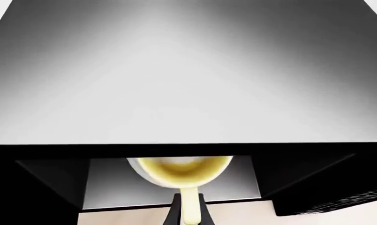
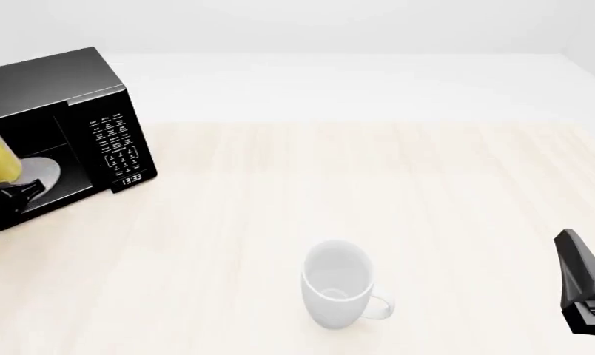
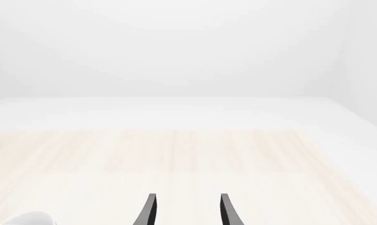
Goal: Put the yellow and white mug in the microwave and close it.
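1. Nearest, front view: right gripper (image 2: 577, 255) at lower right edge, off the table surface; fingers (image 3: 149, 209) parted w/ clear gap, nothing between.
2. White mug (image 2: 339, 283) standing upright, front-centre of light wood table (image 2: 377, 185), well apart from both arms.
3. Left gripper (image 1: 188, 211) pinched narrow on handle of yellow and white mug (image 1: 183, 171), held at mouth of open cavity, above turntable plate (image 2: 41, 176).
4. Farthest left: black microwave (image 2: 75, 96), keypad facing front, clock display lit.
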`<state>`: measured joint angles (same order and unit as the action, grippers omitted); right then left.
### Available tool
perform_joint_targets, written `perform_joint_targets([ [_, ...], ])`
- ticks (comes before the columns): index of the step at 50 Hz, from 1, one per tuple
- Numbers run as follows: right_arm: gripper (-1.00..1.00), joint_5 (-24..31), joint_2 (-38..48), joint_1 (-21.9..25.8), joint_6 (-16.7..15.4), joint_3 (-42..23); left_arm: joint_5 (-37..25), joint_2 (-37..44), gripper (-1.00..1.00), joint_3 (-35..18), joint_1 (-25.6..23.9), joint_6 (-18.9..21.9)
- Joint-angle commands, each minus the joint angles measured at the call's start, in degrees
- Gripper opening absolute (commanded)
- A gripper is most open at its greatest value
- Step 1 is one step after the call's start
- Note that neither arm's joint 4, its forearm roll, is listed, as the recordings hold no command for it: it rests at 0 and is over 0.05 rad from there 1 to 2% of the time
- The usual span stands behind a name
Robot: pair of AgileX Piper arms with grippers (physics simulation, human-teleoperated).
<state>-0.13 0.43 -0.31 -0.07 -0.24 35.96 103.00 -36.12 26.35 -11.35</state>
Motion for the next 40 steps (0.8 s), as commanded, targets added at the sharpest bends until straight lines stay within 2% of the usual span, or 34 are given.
perform_joint_targets([
  [1, 1.0, 0.0, 0.0, 0.0, 0.0, 0.0, -1.9, 1.1, -1.0, -3.1, -0.1, 0.0],
  [20, 1.0, 0.0, 0.0, 0.0, 0.0, 0.0, -3.9, 4.1, -1.0, -6.7, 0.4, -0.4],
  [40, 1.0, 0.0, 0.0, 0.0, 0.0, 0.0, -4.1, 7.7, -1.0, -8.1, 0.7, -0.8],
])
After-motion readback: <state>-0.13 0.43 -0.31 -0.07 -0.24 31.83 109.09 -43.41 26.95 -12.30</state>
